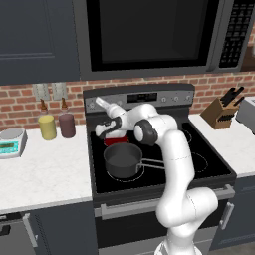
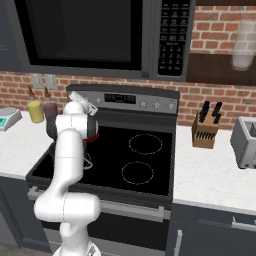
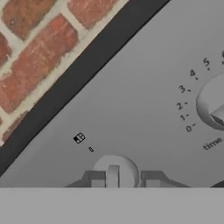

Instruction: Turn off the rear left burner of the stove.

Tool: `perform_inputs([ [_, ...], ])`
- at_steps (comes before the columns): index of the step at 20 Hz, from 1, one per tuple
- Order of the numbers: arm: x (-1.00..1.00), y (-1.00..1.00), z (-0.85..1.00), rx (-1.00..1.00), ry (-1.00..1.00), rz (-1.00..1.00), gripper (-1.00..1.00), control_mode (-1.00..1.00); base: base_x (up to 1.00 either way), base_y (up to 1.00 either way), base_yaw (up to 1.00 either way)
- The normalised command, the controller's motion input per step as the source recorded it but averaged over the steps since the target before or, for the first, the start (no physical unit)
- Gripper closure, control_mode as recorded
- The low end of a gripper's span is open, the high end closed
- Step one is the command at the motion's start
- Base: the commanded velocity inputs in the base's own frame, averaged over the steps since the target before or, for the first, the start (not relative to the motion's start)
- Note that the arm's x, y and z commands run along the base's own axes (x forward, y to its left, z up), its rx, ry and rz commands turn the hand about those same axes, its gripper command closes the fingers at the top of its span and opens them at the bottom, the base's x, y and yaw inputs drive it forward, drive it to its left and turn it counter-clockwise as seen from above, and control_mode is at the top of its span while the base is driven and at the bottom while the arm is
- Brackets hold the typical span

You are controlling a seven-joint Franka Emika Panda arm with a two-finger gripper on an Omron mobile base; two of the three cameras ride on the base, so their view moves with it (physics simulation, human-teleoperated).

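The stove (image 1: 209, 164) is a black glass-top range with a grey back panel (image 2: 150, 104). Its rear left burner (image 1: 115, 141) glows red, mostly hidden under my arm; a red sliver of that burner (image 2: 92, 138) peeks out beside my elbow. My gripper (image 1: 98, 102) reaches up to the left end of the back panel. In the hand view my gripper (image 3: 124, 180) sits open around a small round grey knob (image 3: 114, 168), one fingertip (image 3: 97, 180) on each side of it. The knob's ridge stands upright, below a small burner mark and a "0".
A dark saucepan (image 1: 122, 159) sits on the front left zone, handle pointing right. A timer knob (image 3: 213, 105) with numbers lies right of the one at my gripper. Yellow and maroon canisters (image 1: 48, 127) and a scale (image 1: 12, 141) stand on the left counter, a knife block (image 1: 223, 112) and toaster (image 2: 246, 141) on the right. A microwave (image 1: 149, 35) hangs above.
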Motion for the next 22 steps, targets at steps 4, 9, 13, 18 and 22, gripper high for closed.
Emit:
perform_inputs([
  [4,0.56,-0.14,0.77,0.40,0.06,-0.08,1.00,-1.00,0.00,0.00,0.00],
  [9,0.59,-0.11,0.80,0.42,0.13,-0.12,1.00,-1.00,0.00,0.00,0.00],
  [13,0.55,-0.12,0.75,0.47,0.15,-0.15,1.00,-1.00,0.00,0.00,0.00],
  [18,0.55,-0.10,0.70,0.51,0.16,-0.17,1.00,-1.00,0.00,0.00,0.00],
  [22,0.54,-0.07,0.71,0.54,0.17,-0.17,1.00,-1.00,0.00,0.00,0.00],
])
